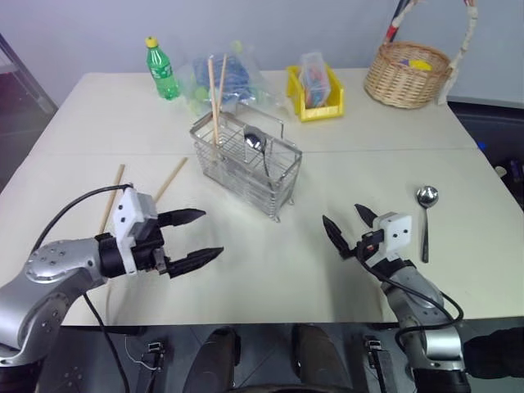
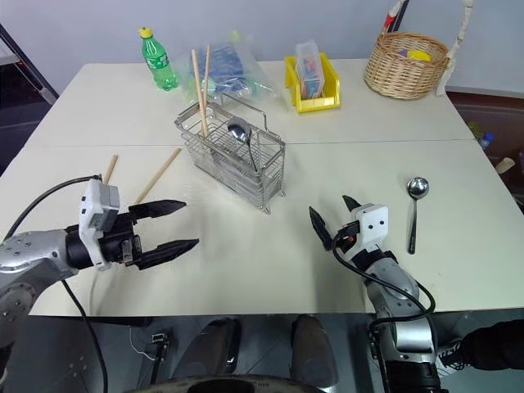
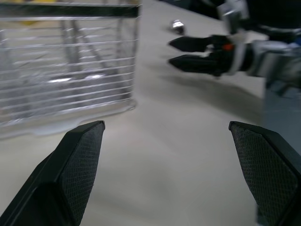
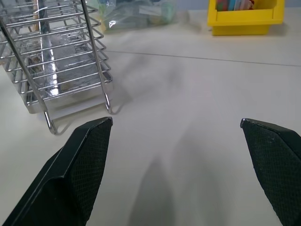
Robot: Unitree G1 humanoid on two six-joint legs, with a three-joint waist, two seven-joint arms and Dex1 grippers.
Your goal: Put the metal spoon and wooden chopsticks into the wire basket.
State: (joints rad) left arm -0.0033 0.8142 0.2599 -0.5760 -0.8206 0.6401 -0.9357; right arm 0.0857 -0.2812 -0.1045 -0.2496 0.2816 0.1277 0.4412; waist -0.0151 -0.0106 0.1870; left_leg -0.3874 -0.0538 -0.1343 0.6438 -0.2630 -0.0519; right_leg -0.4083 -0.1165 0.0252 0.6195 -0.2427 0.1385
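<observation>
I am holding my left gripper with its two black fingers spread wide and empty, hovering over the beige table in front of the silver wire-grid basket. My right gripper is also released and holding nothing. Two light wooden chopsticks and one shiny spoon are already standing in the basket. Two more wooden chopsticks are lying on the table just behind my left gripper, and a small shiny metal spoon is lying near my right gripper, on its outer side. I am judging that the next step is a pick. For the thin sticks I should come down from above, across their length, and close low against the table. The head views are showing these loose pieces; my left wrist view is showing instead the basket wall close up and my right gripper beyond it.
</observation>
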